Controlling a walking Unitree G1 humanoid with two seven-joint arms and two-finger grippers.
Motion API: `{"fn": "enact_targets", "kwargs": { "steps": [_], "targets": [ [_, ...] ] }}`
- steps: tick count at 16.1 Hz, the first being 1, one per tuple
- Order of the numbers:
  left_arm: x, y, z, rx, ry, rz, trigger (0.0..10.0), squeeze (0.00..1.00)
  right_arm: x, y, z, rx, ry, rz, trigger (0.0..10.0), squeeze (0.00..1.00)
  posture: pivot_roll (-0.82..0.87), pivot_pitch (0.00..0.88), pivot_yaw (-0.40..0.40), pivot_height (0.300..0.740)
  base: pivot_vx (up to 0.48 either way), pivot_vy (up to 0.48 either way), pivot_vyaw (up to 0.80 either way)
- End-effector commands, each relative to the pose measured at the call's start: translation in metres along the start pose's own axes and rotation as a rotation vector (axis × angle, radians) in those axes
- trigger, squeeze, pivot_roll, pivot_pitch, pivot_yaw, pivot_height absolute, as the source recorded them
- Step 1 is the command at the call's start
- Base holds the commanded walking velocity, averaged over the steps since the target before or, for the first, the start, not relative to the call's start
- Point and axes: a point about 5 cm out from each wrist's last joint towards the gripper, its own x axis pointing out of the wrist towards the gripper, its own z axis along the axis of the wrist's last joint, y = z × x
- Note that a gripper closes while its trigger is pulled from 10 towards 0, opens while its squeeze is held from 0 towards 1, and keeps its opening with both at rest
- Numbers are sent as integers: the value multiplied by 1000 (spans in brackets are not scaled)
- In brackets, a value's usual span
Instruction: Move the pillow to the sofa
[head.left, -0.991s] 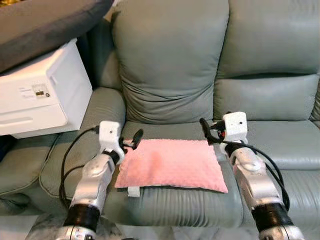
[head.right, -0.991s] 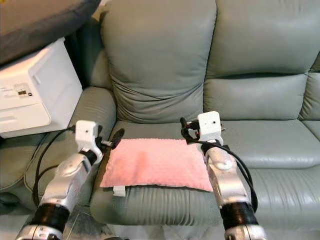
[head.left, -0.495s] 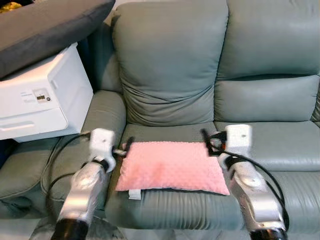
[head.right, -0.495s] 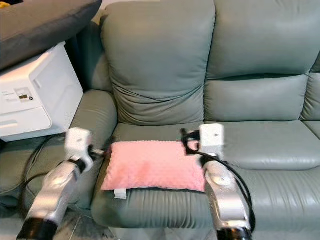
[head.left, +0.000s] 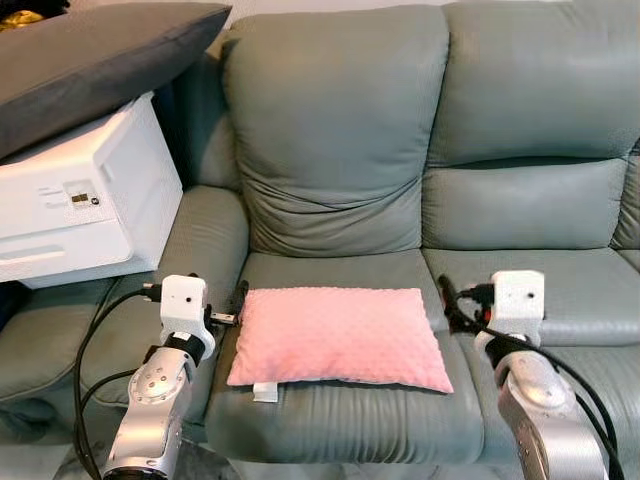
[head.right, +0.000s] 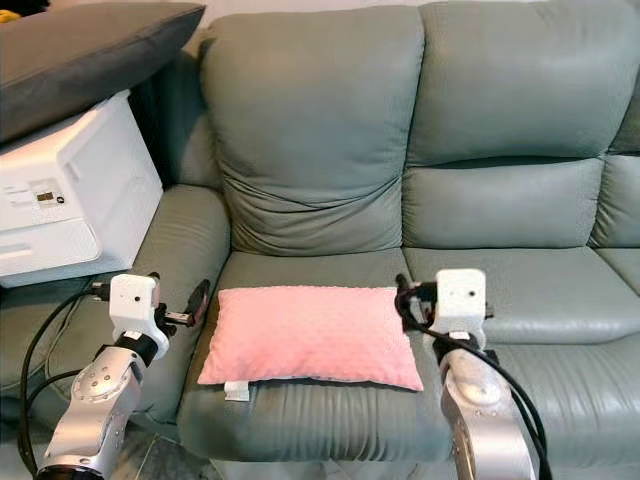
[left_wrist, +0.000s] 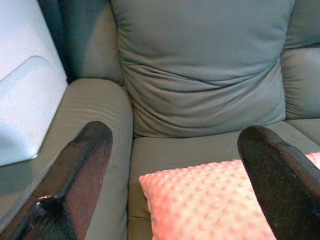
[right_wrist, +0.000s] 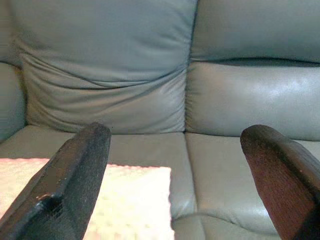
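A pink dimpled pillow (head.left: 340, 335) lies flat on the left seat cushion of the grey-green leather sofa (head.left: 340, 150), with a white tag at its front left corner. My left gripper (head.left: 238, 300) hangs just off the pillow's left edge, open and holding nothing. On the other side, my right gripper (head.left: 446, 297) is a little off the pillow's right edge, open as well. In the left wrist view the pillow's corner (left_wrist: 220, 200) lies between the two spread fingers (left_wrist: 75, 175). The right wrist view has the pillow (right_wrist: 125, 200) low between the fingers (right_wrist: 70, 175).
A white printer-like box (head.left: 80, 195) sits on the sofa's left armrest, with a dark grey cushion (head.left: 95, 50) resting on top of it. The right seat cushion (head.left: 570, 270) lies beyond my right arm. Black cables loop beside both arms.
Both grippers have pulled back from the pillow's edges and outward. The pillow stays lying on the seat. The camera has hardly moved.
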Motion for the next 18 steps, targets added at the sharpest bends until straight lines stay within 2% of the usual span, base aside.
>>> {"fn": "enact_targets", "kwargs": {
  "steps": [1, 5, 11, 14, 15, 18],
  "targets": [
    [2, 5, 4, 10, -10, 24, 10000, 0, 0, 7, 9, 13, -30, 34, 10000, 0, -151, 0, 54, 740, 0, 0, 0],
    [7, -2, 8, -3, -20, 31, 10000, 0, 2, 10, 15, 0, -38, 61, 10000, 0, -155, 0, 57, 740, 0, 0, 700],
    [8, 2, 5, 7, 21, 53, 10000, 0, 2, 9, 18, -10, -33, 64, 10000, 0, -159, 0, 69, 740, 0, 0, 800],
    [8, 0, 7, 48, 33, 46, 10000, 0, 1, 10, 17, -5, -26, 60, 10000, 0, -161, 0, 73, 740, 0, 0, 800],
    [8, 0, 4, -2, 45, 27, 10000, 0, 1, 10, 16, -1, -23, 57, 10000, 0, -161, 0, 72, 740, 0, 0, 800],
    [7, 5, 3, -11, 57, 58, 10000, 0, 1, 9, 17, 5, -19, 53, 10000, 0, -161, 0, 72, 740, 0, 0, 800]
  ]
}}
